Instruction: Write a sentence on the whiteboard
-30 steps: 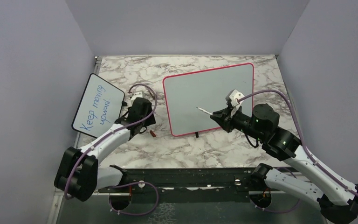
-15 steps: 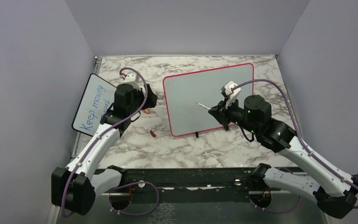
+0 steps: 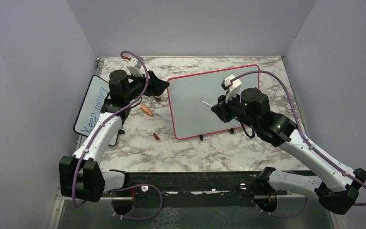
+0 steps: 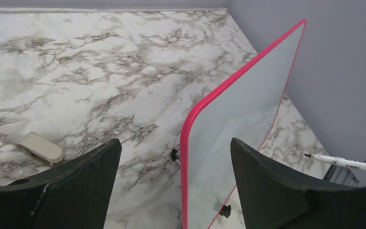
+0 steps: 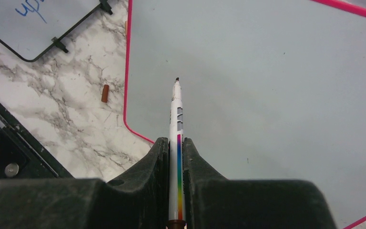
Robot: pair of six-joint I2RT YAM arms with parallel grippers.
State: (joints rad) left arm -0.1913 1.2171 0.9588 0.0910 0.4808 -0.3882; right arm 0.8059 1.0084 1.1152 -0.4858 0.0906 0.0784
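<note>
- Found the whiteboard (image 3: 205, 81) standing on small black feet at the middle-right of the marble table (image 3: 195, 152), with its pink-red frame leaning back toward the rear wall.
- Noted a uniformly pale grey board face in all three views.
- Found the right gripper (image 3: 218, 108) in front of the board, clamped tight on a white marker (image 3: 206, 103) with a rainbow stripe along the barrel.
- Confirmed from the right wrist view that the marker (image 5: 177, 114) sat between the closed fingers (image 5: 159, 157), with its dark tip pointing at the left half of the board face; could not tell whether the tip made contact.
- Found the left gripper (image 3: 159, 87) raised near the board's upper-left corner, spread wide and holding nothing.
- Saw, from the left wrist view, the board's rounded pink corner (image 4: 193, 119) in the gap between the two black fingers (image 4: 81, 171), apart from both.
- Located a small brown cap (image 3: 157, 136) on the table just left of the board's lower-left corner.
- Located a pale oblong object (image 3: 147, 109) on the table near the left arm.
- Located a smaller black-framed board (image 3: 93, 107) with blue handwriting at the table's left edge.
</note>
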